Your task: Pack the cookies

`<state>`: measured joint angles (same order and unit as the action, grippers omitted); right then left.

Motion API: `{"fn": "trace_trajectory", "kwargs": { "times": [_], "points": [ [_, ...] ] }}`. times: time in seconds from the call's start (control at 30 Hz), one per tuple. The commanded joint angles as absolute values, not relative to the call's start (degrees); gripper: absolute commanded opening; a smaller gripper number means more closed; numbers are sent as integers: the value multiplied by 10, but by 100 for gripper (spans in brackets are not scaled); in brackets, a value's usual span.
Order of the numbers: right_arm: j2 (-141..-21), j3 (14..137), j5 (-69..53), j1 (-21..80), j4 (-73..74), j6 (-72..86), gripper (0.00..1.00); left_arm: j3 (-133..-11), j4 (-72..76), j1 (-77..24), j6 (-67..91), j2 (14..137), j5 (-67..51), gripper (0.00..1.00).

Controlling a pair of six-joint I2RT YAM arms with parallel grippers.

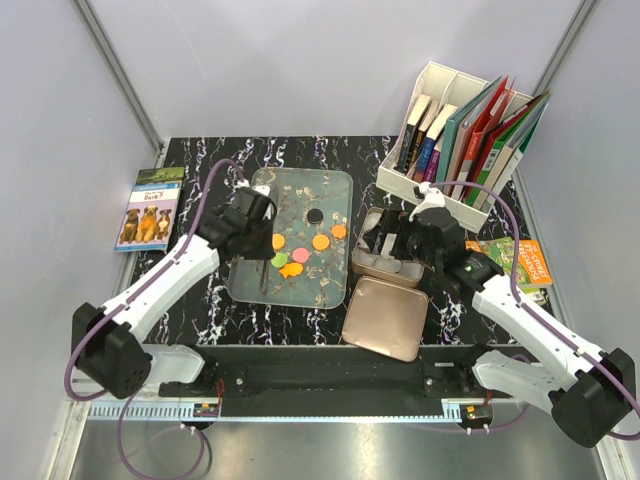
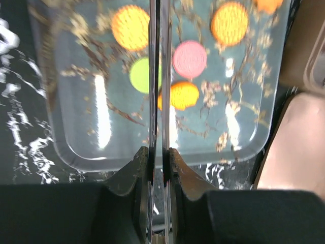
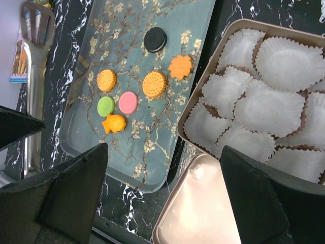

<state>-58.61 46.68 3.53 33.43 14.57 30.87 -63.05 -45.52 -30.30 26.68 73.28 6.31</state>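
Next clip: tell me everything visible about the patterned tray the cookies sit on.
The tray is a rounded-corner rectangle, glossy blue-grey with a brown blossoming-branch print and a shallow raised rim. It lies flat on the black marbled table, left of the open tin. Seven cookies rest on it: one black, four orange, one green, one pink. The tongs in the left pincer reach over it; contact is unclear.

Orange, green, pink and black cookies [image 3: 128, 102] lie flat on the tray [image 3: 152, 140].

Floral tray [image 1: 300, 195] on marble tbl [image 1: 200, 160], tin [image 1: 372, 266] w/ paper cups [image 3: 264, 109] beside it, lid [image 1: 385, 318], book rack [image 1: 440, 80], dog booklet [image 1: 148, 210]
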Motion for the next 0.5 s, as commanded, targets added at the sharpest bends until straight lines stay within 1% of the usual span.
{"fn": "trace_trajectory", "kwargs": {
  "times": [0.0, 0.03, 0.13, 0.33, 0.4, 0.43, 0.47],
  "points": [
    [-574, 476, 38, 337, 155, 323, 100, -668, -466, -308, 239, 746, 5, 0],
    [-563, 467, 23, 337, 143, 323, 100, -669, -463, -310, 223, 745, -21, 0],
    [-551, 454, -13, 336, 122, 321, 100, -668, -452, -316, 207, 732, -39, 0],
    [-550, 453, -13, 337, 115, 319, 100, -657, -431, -316, 199, 725, -110, 0],
    [-552, 453, -15, 336, 113, 319, 100, -650, -416, -316, 200, 723, -129, 9],
    [-552, 451, -15, 336, 111, 322, 100, -648, -411, -316, 204, 722, -141, 8],
    [-552, 450, -15, 336, 111, 322, 100, -645, -405, -316, 205, 722, -148, 0]
  ]
}}
